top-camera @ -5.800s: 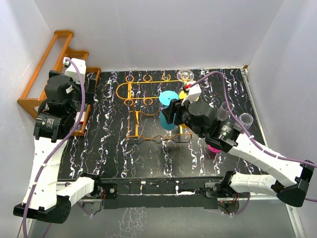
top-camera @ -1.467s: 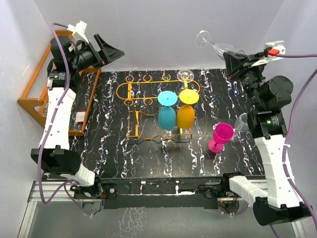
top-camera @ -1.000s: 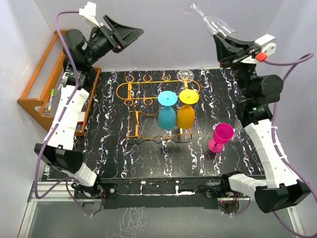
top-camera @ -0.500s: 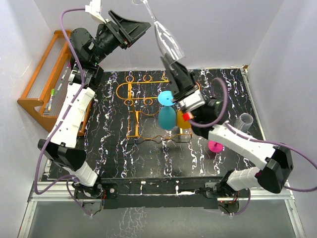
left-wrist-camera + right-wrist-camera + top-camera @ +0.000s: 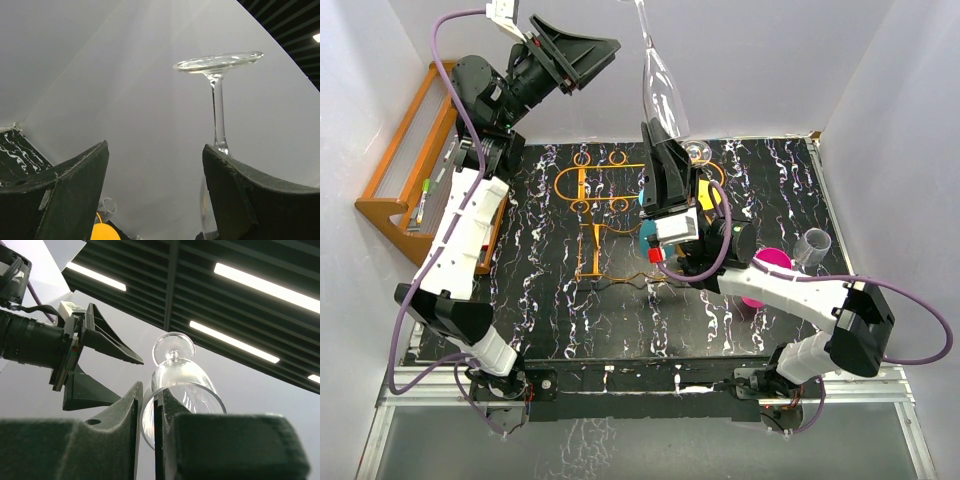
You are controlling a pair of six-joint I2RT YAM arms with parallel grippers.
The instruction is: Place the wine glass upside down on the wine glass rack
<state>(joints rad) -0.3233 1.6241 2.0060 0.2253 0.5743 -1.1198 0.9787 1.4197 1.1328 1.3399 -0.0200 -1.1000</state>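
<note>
The clear wine glass (image 5: pixel 662 90) is raised high over the table, rim down and foot up. My right gripper (image 5: pixel 665 135) is shut on its rim. In the right wrist view the fingers (image 5: pixel 120 430) pinch the rim wall of the glass (image 5: pixel 182 377). My left gripper (image 5: pixel 595 60) hangs open just left of the glass, holding nothing. In the left wrist view the foot and stem (image 5: pixel 218 100) rise just beyond the right fingertip (image 5: pixel 235 185). The orange wire wine glass rack (image 5: pixel 582 190) stands on the table below, partly hidden by my right arm.
A blue glass (image 5: pixel 643 231) and a yellow glass (image 5: pixel 715 196) hang on the rack, mostly behind my right arm. A pink glass (image 5: pixel 772 258) and a clear tumbler (image 5: pixel 812 243) stand to the right. A wooden shelf (image 5: pixel 395 160) lines the left wall.
My right arm swung the glass from the right side to above the rack, then tilted it more upright. The left gripper rose and its jaws narrowed slightly.
</note>
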